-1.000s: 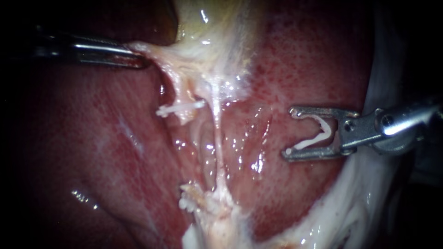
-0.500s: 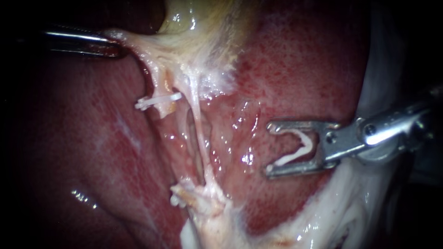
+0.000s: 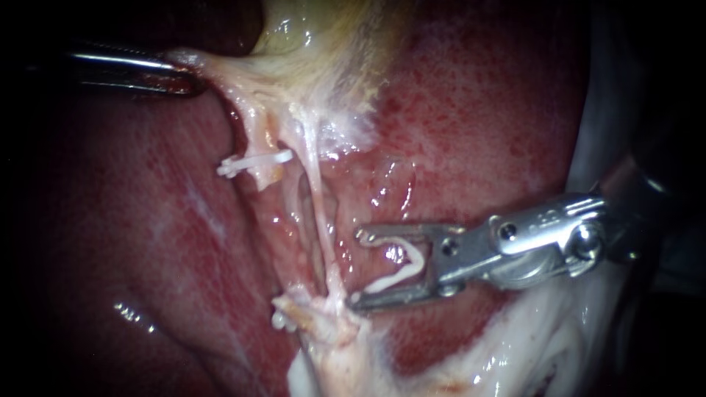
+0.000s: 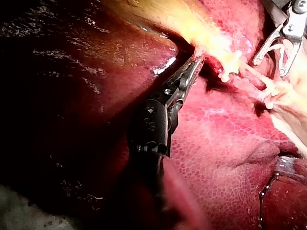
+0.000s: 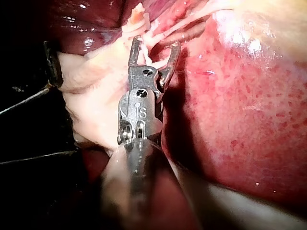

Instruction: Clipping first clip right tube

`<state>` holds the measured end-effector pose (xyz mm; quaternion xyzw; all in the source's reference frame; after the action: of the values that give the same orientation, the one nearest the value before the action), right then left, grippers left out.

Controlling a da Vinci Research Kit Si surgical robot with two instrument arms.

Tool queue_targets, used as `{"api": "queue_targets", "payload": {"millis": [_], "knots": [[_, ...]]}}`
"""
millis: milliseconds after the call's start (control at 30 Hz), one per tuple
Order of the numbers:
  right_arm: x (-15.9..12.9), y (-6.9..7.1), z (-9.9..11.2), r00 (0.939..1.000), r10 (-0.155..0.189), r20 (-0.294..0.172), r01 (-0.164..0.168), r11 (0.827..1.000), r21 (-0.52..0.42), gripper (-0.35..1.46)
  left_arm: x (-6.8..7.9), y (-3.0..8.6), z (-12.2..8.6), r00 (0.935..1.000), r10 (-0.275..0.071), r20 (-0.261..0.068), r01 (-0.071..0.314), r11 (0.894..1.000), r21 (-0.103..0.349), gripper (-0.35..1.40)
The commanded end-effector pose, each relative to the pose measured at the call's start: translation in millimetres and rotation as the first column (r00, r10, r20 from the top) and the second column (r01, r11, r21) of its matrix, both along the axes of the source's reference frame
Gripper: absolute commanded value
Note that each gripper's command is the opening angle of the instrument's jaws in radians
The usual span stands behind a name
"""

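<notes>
Two slender instruments are working over a glistening red liver (image 3: pixel 478 125), below a pale yellow gallbladder (image 3: pixel 323 37). Entering from the upper left, the left instrument (image 3: pixel 187 77) is pinching a flap of the gallbladder's pale tissue between jaws pressed tight together, holding it stretched to the side. That tension is drawing one thin pale strand, the right tube, taut beneath the gallbladder. The left tube (image 3: pixel 259 140), already cut, is wearing a closed clip (image 3: pixel 254 162), white and lying crosswise on it. Its neighbour, the right tube (image 3: pixel 318 202), is running bare down the middle of the endoscope view to a pale knot of tissue at its foot.

Entering from the right, the right instrument (image 3: pixel 358 268) is carrying a loaded clip (image 3: pixel 390 280), a white U cradled between jaws spread wide, its legs lying against them on both sides. The jaw tips are pointing at the lower part of the right tube and sitting just beside it, the lower tip nearly touching the knot. The tube appears to be lying just ahead of the jaw mouth rather than inside it, though the right wrist view is too cluttered with pale strands to be sure.

By my judgement, the step in hand is the approach, with nothing squeezed yet. The next move is calling for a short advance, so that both clip legs are straddling the right tube alone, clear of the liver behind, before the jaws are pressed together.
</notes>
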<state>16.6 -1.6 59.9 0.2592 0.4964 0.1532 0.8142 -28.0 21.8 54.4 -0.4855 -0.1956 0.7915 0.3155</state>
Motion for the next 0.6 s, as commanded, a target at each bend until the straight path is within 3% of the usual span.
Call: {"api": "queue_targets", "payload": {"millis": [33, 400, 600], "knots": [[0.2, 0.0, 0.2, 1.0000, 0.001, -0.007, -0.001, 1.000, 0.011, 0.50, 0.0, 0.0, 0.1, 1.0000, 0.000, 0.000, 0.000, 1.000, 0.000, -0.35], [2.5, 0.5, 2.0, 0.9977, 0.013, -0.067, -0.006, 0.994, 0.106, 0.50, -0.2, 0.0, 0.2, 1.0000, 0.000, -0.001, 0.000, 1.000, 0.000, -0.35], [3.2, 0.6, 2.0, 0.9892, 0.043, -0.140, -0.012, 0.977, 0.214, 0.50, -0.2, 0.0, 0.2, 1.0000, 0.000, -0.001, 0.000, 1.000, 0.000, -0.35]]}}
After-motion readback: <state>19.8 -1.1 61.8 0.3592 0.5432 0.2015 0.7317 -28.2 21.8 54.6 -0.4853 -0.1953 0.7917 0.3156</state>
